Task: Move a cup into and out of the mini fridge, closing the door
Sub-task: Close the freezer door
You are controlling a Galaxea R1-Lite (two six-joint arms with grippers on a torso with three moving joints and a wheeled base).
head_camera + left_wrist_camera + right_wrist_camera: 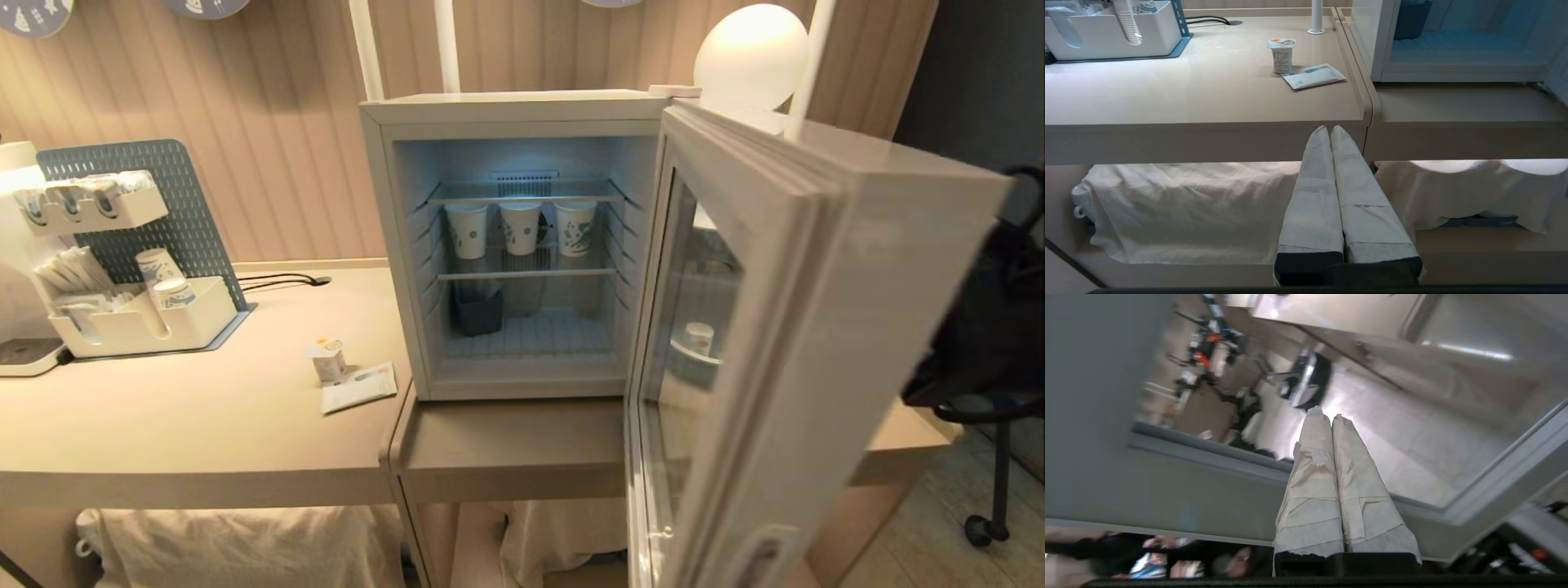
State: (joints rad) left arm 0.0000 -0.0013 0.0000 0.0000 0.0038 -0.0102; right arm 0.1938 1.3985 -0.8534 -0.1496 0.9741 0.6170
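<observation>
**Q:** Nearest the head camera, what fills the view?

**R:** Swung wide toward the lens, the door takes up the four o'clock part of the picture, its glass window edge-on and its grey frame running off the bottom. Neither arm shows in that view.

**Q:** Start at nine o'clock and work across.

**R:** At nine o'clock a white organiser stands against a blue pegboard, with stacked paper cups in it. Toward seven o'clock of centre the cup stands upright on the beige table, its orange-marked foil top up, touching or just beside a flat sachet. At centre is the mini fridge, lit inside. Three paper cups stand in a row on its lower wire shelf, and a dark bin sits on its floor at the left. A round white lamp shows at one o'clock, and a black chair at three.

**Q:** And the grippers?

**R:** The left gripper hangs below the table edge, its paper-wrapped fingers pressed together on nothing; the cup stands well beyond its tips. The right gripper is likewise pinched together and empty, pointing at the door's glass.
</observation>
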